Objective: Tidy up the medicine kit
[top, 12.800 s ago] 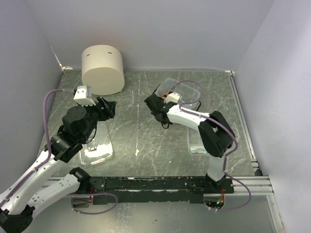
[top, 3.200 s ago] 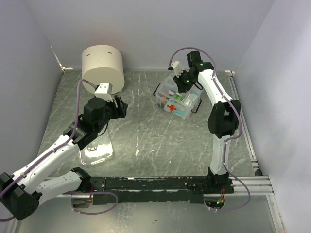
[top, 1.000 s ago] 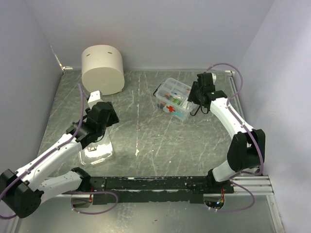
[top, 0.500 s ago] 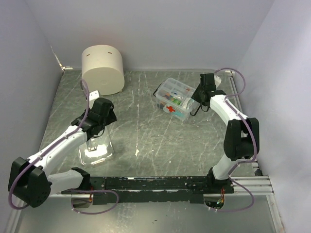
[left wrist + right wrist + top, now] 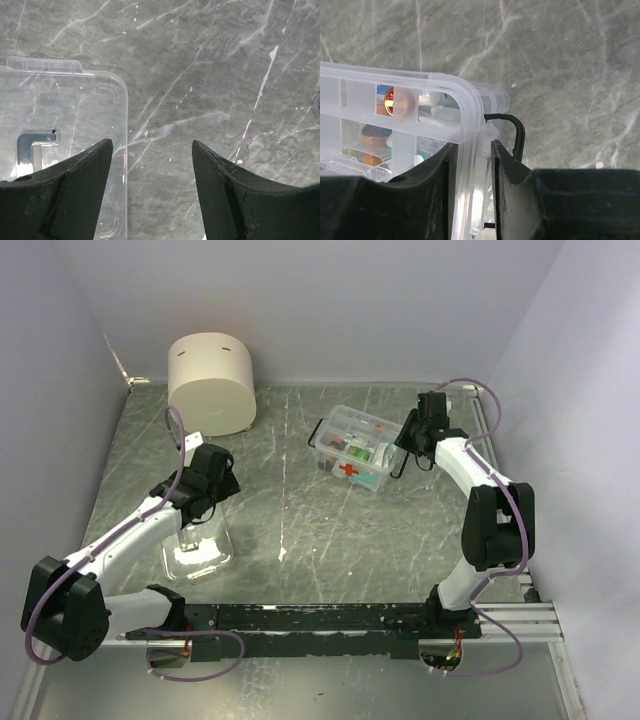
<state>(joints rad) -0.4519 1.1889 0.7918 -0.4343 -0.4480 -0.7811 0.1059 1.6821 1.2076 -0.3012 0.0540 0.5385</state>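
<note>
Clear plastic slips: your right claw (image 5: 471, 152) pinches the medicine kit (image 5: 400, 75) wall, left claw (image 5: 151, 147) hangs apart, so slide slowly.

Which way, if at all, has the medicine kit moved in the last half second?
Yes. The medicine kit has slid and turned slightly left, toward the cream cylinder, with the right gripper clamped on its rim.

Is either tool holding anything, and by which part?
Right tool grips the medicine kit by its rim wall beside the black handle; left tool holds nothing.
</note>
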